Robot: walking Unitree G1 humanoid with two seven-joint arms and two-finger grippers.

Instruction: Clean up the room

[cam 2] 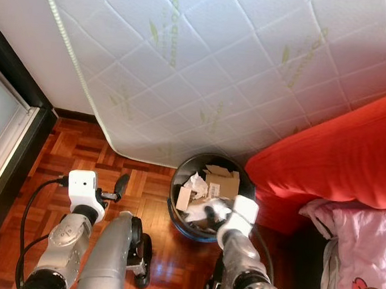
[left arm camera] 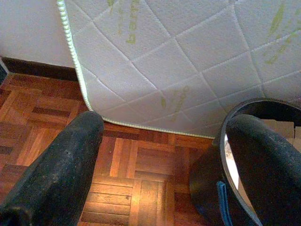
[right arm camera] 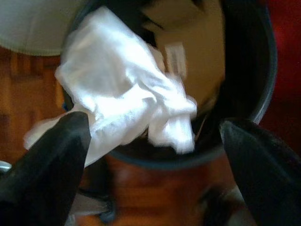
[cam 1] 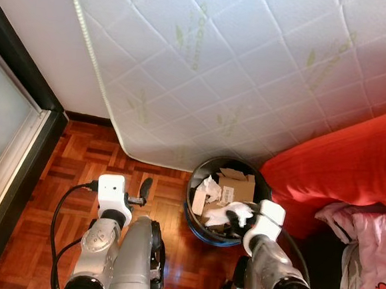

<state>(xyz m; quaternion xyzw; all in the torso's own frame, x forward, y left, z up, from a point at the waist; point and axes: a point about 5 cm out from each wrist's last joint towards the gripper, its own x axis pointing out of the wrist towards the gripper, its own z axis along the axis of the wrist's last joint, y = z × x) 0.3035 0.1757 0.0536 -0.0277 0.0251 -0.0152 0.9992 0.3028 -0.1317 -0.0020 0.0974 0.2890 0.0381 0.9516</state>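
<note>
Low in the centre of the frame, the right gripper [right arm camera: 153,141] hangs with fingers spread wide over the black bin [cam 1: 196,226], a crumpled white tissue [right arm camera: 127,101] loose between them, while the left gripper [left arm camera: 169,160] idles open at lower left.

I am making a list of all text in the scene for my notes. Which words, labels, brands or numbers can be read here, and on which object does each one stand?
"bamboo": my best reading of the pale green word repeated with leaf marks on the white mattress; faint.
Small white label on the cardboard in the black bin: too blurred to read.
Pink fabric: a cartoon figure, no words.
</note>
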